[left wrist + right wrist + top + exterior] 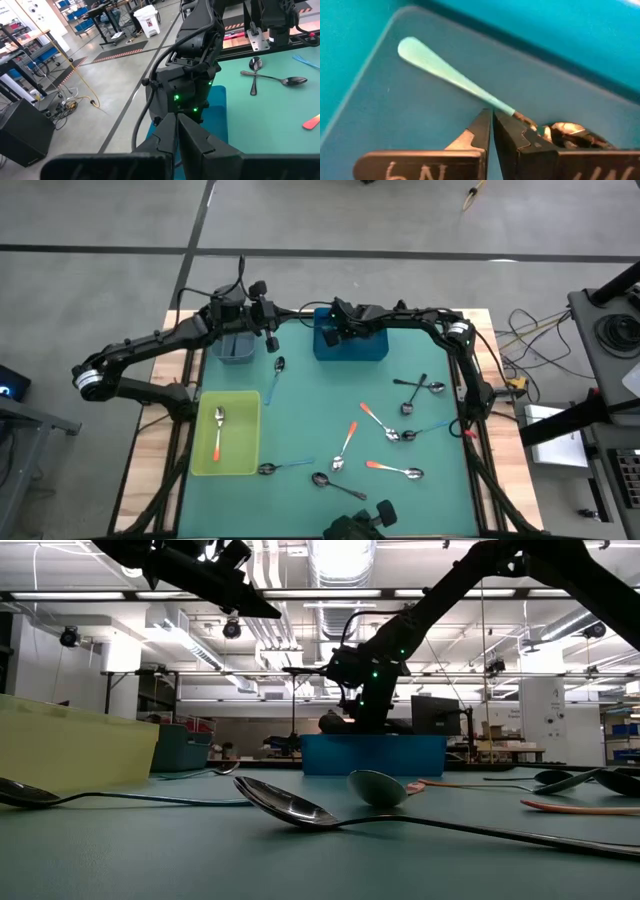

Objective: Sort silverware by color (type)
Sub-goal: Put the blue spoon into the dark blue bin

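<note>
Silverware (pixel 345 448) scattered mostly over the right half of the teal mat (pixel 300 420): orange, light blue and all-dark handles mixed, some crossed over one another. One orange-handled spoon (pixel 218 430) already lying in the yellow-green tray (pixel 245 405). One light-blue-handled spoon (pixel 445 70) flat on the floor of the blue bin (pixel 375 348) at the far edge of the mat.

Right gripper (pixel 492 113) low inside that blue bin, fingers pressed together right at the spoon's thin neck; pinching it or only beside it, impossible to tell. Left gripper (pixel 176 117) closed on nothing, raised near the grey bin (pixel 237 352) at the far left.

Handling, as a judgement: light, rigid, low-lying pieces, likely slick on the polished bowls and prone to skate or pivot on the mat. Best taken across the handle or neck, near the balance point, never on the rounded bowl. Crossed pairs better separated first, top piece lifted clear.

Writing: white hand-drawn marks on the right gripper's finger mounts, cut off at the edge, perhaps "6N", not surely readable. No brands or labels legible elsewhere
</note>
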Controlling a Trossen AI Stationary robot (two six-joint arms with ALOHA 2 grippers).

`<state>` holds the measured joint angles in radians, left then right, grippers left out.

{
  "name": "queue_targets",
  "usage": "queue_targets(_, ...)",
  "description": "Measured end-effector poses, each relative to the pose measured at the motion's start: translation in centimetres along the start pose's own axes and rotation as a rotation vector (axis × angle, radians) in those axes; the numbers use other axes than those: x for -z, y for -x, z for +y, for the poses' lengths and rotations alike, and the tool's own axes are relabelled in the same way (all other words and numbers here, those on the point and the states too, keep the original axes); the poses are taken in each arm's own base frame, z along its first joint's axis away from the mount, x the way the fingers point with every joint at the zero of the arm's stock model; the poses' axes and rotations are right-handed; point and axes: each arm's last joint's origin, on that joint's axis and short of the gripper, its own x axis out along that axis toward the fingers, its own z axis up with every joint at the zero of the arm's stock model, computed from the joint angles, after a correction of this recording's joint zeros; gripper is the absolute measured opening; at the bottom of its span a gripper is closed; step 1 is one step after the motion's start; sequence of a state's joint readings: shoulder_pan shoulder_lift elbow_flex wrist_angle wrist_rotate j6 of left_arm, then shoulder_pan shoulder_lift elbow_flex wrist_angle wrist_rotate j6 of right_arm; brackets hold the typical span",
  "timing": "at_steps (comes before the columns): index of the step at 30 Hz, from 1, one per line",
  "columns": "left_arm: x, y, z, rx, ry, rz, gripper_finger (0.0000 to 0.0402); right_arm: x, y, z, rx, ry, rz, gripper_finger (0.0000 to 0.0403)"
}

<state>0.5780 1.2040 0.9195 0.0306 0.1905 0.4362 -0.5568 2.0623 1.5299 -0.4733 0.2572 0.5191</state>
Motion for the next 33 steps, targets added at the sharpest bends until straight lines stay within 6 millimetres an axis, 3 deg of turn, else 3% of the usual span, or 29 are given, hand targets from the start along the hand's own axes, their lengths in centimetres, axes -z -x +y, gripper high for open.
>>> queue_targets(9,0.0,0.0,0.0,0.0,0.0,0.0,0.0,-0.5,0.2,0.0,0.046,0.042,-0.073,0.0013)
queue_targets(16,0.0,0.0,0.0,0.0,0.0,0.001,0.0,-0.3,1.0,0.1,-0.065,0.03,0.009,0.0013)
queue_targets(27,0.0,0.0,0.0,0.0,0.0,0.0,0.0,0.2,-1.1,0.0,0.045,0.09,-0.034,0.0013)
queue_targets(33,0.0,0.0,0.0,-0.002,0.0,-0.004,0.0,0.1,-0.9,0.0,0.067,0.111,-0.051,0.0013)
